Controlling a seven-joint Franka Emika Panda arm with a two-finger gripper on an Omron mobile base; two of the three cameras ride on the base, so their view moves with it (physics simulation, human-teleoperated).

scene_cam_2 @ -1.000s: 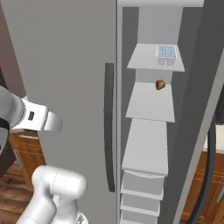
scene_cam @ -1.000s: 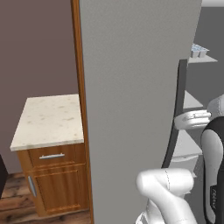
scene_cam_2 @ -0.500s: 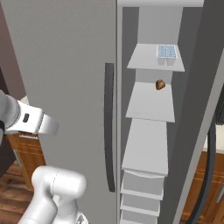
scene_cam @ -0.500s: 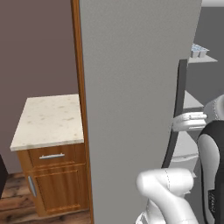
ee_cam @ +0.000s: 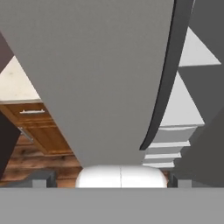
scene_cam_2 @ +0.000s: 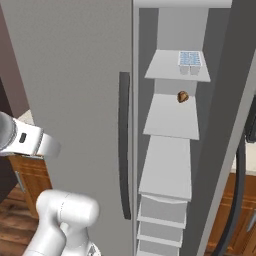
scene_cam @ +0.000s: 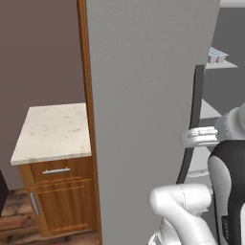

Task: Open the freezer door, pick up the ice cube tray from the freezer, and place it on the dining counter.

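Pincer spread wide and empty, facing the fridge door, beside its curved handle

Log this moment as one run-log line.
phase: freezer open, reach pending | end effector: open, empty, facing grey door panel | ice cube tray: top freezer shelf | small brown item: shelf below

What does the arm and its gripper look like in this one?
Glossy white rounded arm segments with dark grey joint sections, one broad dark panel showing in the left base view. A small dark mark sits on the white wrist. The gripper has two small dark grey fingers.
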